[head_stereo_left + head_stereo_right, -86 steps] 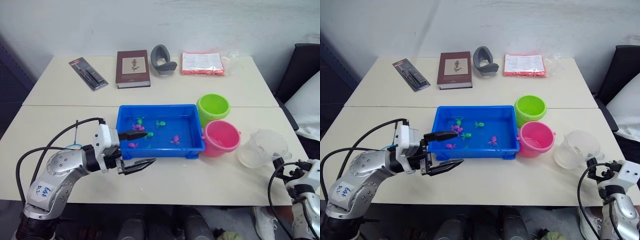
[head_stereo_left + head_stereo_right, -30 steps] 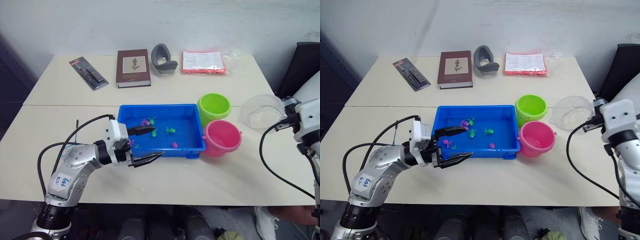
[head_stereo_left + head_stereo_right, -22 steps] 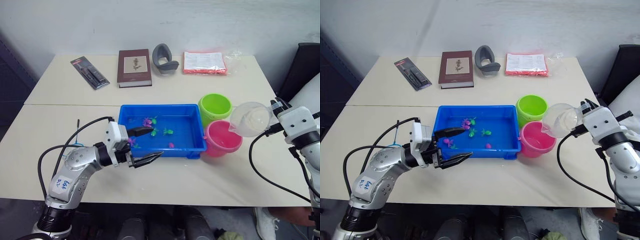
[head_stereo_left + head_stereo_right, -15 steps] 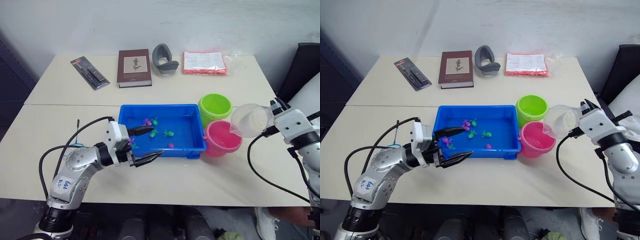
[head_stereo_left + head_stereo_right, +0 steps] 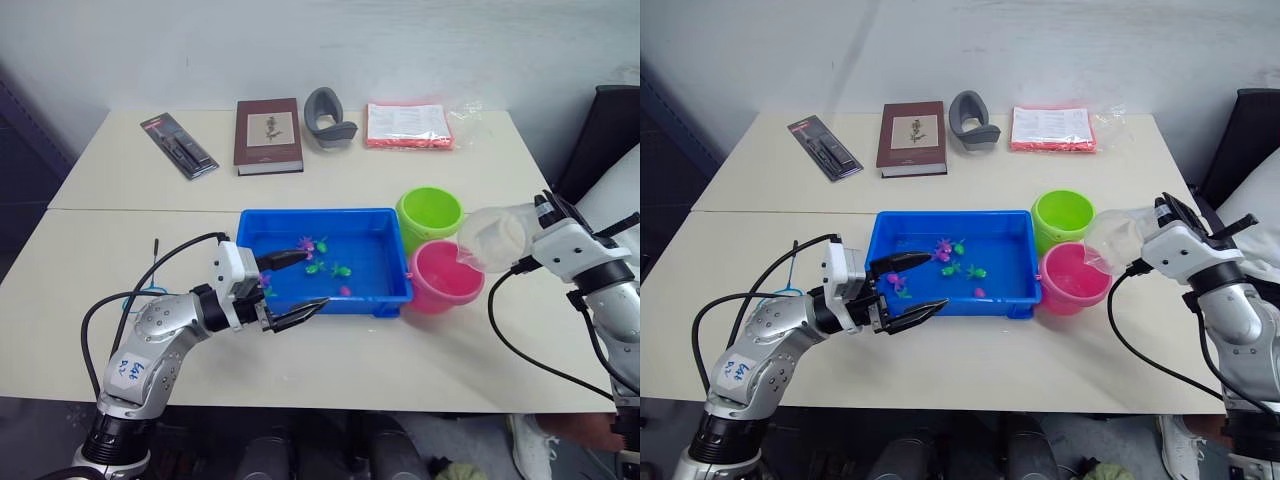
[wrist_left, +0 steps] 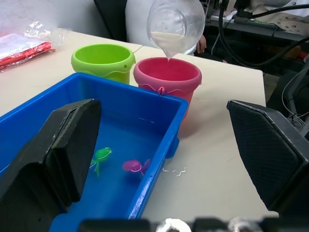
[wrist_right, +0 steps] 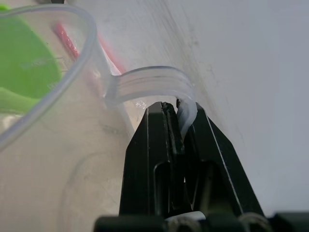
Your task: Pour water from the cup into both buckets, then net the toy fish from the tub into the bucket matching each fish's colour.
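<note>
Bright blue tub (image 5: 325, 218), lime green bucket (image 5: 429, 213) far right, pink bucket (image 5: 446, 277) near right, clear colourless cup (image 5: 493, 238), green and magenta toy fish (image 5: 322, 264), black-fingered grippers, dark maroon book (image 5: 268, 135), grey holder (image 5: 327, 118), cream table (image 5: 120, 240).

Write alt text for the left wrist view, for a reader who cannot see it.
A clear cup, tilted, pours a thin stream of water into the pink bucket, with the green bucket beside it. In front, the blue tub holds a green toy fish and a pink toy fish. The left gripper frames the scene, its black fingers wide open.
</note>
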